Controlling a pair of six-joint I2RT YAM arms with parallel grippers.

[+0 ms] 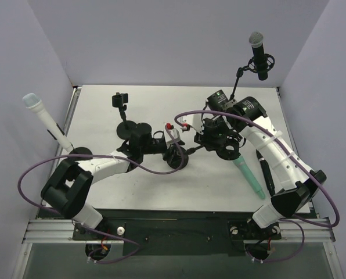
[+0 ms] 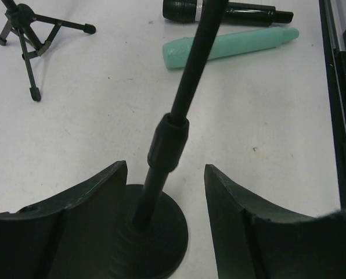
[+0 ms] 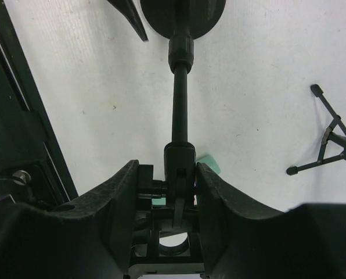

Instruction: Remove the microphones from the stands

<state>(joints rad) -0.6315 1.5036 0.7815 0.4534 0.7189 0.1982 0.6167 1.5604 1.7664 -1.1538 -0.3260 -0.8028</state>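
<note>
My right claw [image 3: 168, 174] grips the clip [image 3: 179, 154] atop the stand [image 2: 161, 232]; left claw [image 2: 166, 168], open, straddles its pole [image 2: 190, 75] to brace it.

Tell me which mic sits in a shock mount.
The black mic with the silver grille, back right. The white mic stands at left without one; the teal mic and second black mic lie flat.

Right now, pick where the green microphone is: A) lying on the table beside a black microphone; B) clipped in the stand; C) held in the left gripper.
A: the green microphone lies flat on the table beside the black microphone; the right gripper is shut on the empty clip.
</note>
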